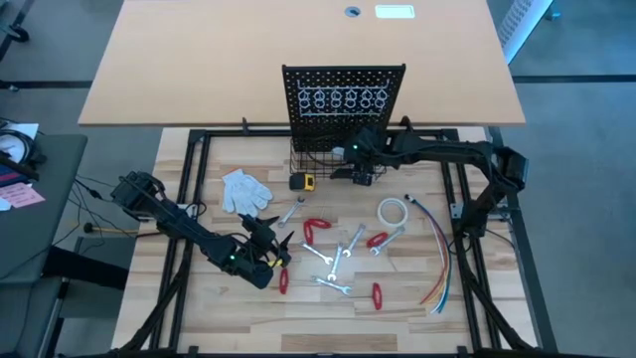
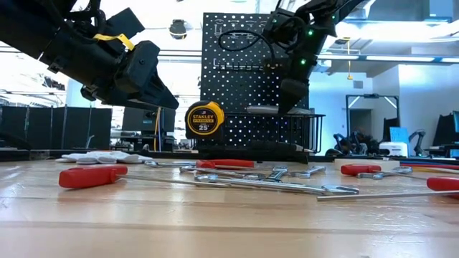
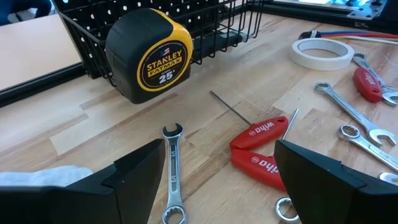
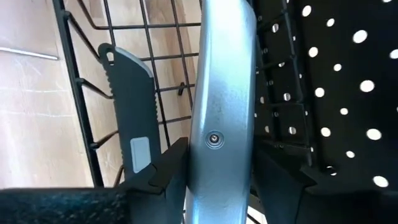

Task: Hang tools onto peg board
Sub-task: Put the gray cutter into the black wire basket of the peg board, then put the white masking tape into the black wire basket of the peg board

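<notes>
1. Right hand (image 1: 364,171): it sits at the wire basket (image 1: 316,159) at the foot of the peg board (image 1: 343,85), clamped on a broad, smooth silver-grey tool (image 4: 221,93) with a small screw head in its face. A dark grey ribbed handle (image 4: 132,118) lies in the basket beside it.
2. Judgement — ease the tool clear of the wire mesh before turning toward the pale ring hooks (image 1: 343,98); the smooth metal may slip if the grip loosens early.
3. Left hand (image 1: 274,244): fingers apart and empty, it hovers low over the desk (image 1: 397,308) near a slim silver wrench (image 3: 172,174) and red-handled tools (image 3: 261,149).
4. Remaining tools lie flat on the pale wood: thin polished wrenches and glossy red handles, well apart from the board.
5. A yellow-and-black tape measure (image 3: 149,53) stands beside the basket — avoid it.
</notes>
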Robot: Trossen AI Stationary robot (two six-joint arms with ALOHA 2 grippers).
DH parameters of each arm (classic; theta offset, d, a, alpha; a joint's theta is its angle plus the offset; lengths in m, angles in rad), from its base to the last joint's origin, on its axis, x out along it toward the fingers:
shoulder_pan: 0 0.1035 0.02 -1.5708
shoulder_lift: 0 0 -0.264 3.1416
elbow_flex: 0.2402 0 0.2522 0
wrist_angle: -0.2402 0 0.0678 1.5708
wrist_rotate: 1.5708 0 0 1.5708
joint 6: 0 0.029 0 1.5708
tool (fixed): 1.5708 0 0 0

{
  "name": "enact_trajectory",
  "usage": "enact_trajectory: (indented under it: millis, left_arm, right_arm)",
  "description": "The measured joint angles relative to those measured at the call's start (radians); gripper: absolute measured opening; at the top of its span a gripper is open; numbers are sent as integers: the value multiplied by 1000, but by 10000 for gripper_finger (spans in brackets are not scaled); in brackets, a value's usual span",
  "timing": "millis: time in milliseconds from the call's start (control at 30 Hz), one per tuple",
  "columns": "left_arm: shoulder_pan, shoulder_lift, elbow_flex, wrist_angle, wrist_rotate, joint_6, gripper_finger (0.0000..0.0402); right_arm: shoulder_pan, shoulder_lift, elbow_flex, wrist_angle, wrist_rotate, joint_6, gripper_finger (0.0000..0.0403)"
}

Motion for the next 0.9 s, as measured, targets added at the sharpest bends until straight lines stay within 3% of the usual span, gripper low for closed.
enact_trajectory:
  millis: [333,633,900]
  left_arm:
    - [0,0,0,0,0,-1,299]
    - [0,0,0,0,0,-1,299]
    - [-2,0,0,-1,0,3,299]
  right_arm:
    - [0,0,0,1,0,4,194]
    - [31,-38,0,0,2,-24,161]
    - [200,-176,0,-64,60,-7,125]
